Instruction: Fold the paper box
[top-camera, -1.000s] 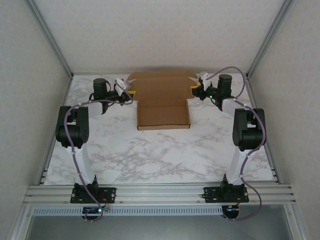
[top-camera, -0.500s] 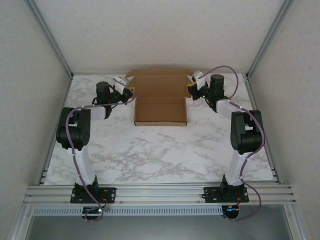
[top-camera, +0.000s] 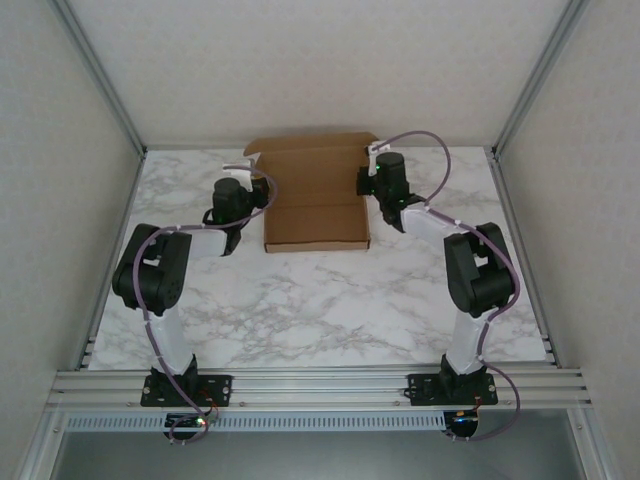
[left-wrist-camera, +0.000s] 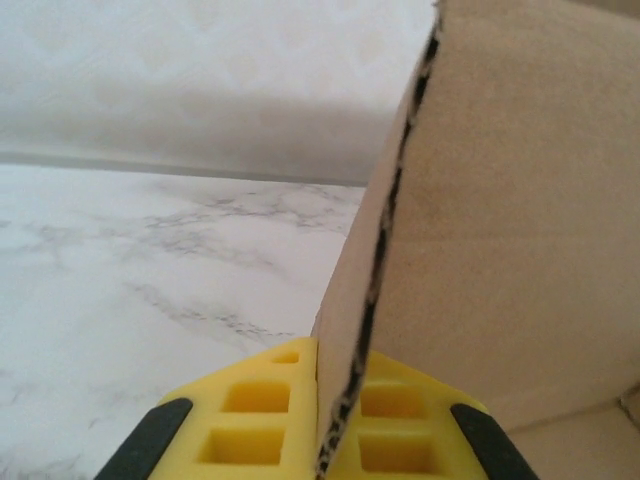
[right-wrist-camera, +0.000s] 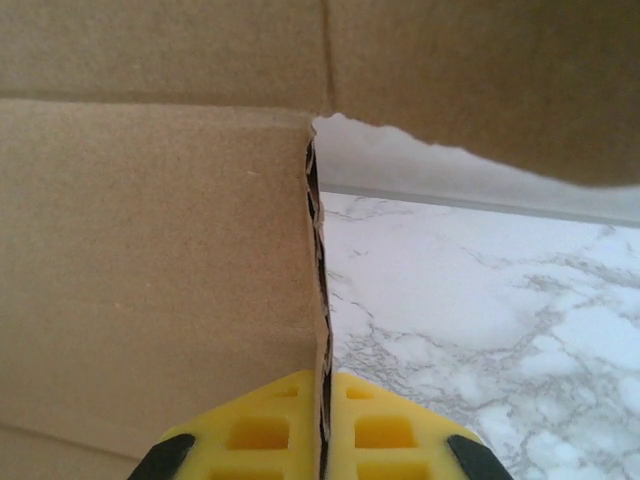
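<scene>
The paper box (top-camera: 316, 190) sits toward the far middle of the marble table (top-camera: 300, 300), its lid panel (top-camera: 310, 150) raised at the back. Each side is pinched edge-on: the left gripper (left-wrist-camera: 337, 405) is clamped on the corrugated edge of the left flap (left-wrist-camera: 500, 250), and the right gripper (right-wrist-camera: 322, 425) on the right flap (right-wrist-camera: 150, 270). To do this step well, I judge both arms should swing their flaps inward together, pivoting about the crease rather than dragging the sheet, and gripping firmly so the thin edge cannot slip from the yellow pads (left-wrist-camera: 258, 420). The shallow tray (top-camera: 316, 222) shows only bare cardboard floor from above — nothing seems to lie in it.
</scene>
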